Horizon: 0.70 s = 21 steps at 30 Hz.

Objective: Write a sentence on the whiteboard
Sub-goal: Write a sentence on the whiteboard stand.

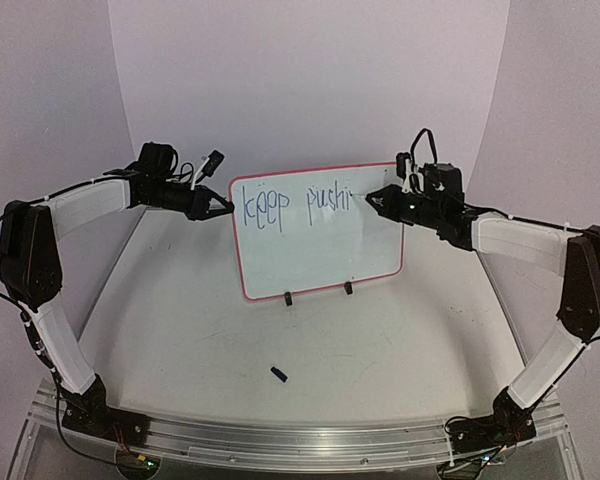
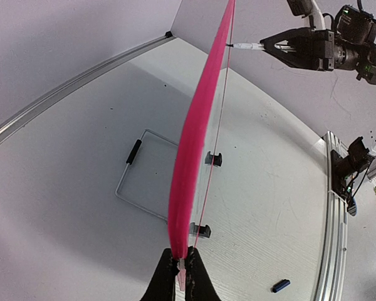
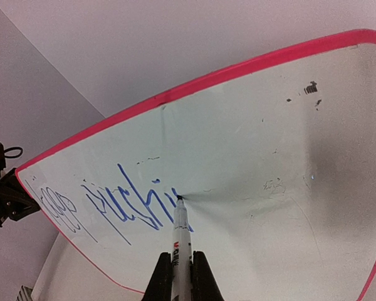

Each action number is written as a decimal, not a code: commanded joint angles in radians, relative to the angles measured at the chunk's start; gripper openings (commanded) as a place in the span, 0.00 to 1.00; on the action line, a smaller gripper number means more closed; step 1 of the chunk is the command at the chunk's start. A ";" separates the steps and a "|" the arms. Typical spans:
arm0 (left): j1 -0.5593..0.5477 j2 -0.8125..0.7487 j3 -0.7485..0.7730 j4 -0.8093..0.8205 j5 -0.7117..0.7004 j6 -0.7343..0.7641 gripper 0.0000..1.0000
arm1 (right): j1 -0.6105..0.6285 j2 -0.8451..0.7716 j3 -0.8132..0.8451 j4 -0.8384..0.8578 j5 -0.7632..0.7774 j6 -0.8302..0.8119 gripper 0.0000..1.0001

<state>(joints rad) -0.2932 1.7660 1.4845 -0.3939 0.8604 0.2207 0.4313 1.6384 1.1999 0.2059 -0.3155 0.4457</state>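
Left gripper (image 1: 228, 208) clamped on whiteboard (image 1: 320, 255) edge, right gripper (image 3: 182, 258) clamped on marker (image 3: 180, 229), tip touching whiteboard

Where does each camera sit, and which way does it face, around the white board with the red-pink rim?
Top external: above and behind the arm bases, facing the upright rectangular whiteboard with a red-pink rim front-on; both arms show, left gripper on its left edge, right gripper at the blue handwritten lettering.
Left wrist: looks along the board's rim edge-on; own fingers pinch it.
Right wrist: faces the board's front closely; own fingers hold a white-barrelled marker.
Shared: each wrist view shows the other arm's gripper.
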 commanded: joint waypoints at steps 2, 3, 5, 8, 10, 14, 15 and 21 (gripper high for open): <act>-0.023 -0.011 0.016 -0.074 -0.015 0.022 0.00 | -0.005 -0.019 -0.058 0.009 0.019 0.009 0.00; -0.022 -0.011 0.016 -0.074 -0.014 0.022 0.00 | -0.004 -0.021 -0.067 0.009 0.019 0.011 0.00; -0.023 -0.011 0.015 -0.074 -0.014 0.022 0.00 | -0.004 -0.024 -0.074 0.009 0.019 0.012 0.00; -0.023 -0.011 0.016 -0.074 -0.015 0.021 0.00 | -0.005 -0.027 -0.066 0.009 0.021 0.009 0.00; -0.023 -0.011 0.016 -0.074 -0.015 0.021 0.00 | -0.005 -0.027 -0.053 0.009 0.022 0.008 0.00; -0.024 -0.011 0.016 -0.076 -0.015 0.021 0.00 | -0.005 -0.030 -0.024 0.014 0.017 0.012 0.00; -0.025 -0.012 0.015 -0.076 -0.014 0.022 0.00 | -0.005 -0.033 -0.019 0.018 0.019 0.014 0.00; -0.028 -0.013 0.016 -0.076 -0.016 0.023 0.00 | -0.004 -0.043 0.016 0.031 0.018 0.015 0.00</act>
<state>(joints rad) -0.2939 1.7660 1.4845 -0.3935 0.8589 0.2205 0.4315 1.6379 1.1534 0.1937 -0.3149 0.4543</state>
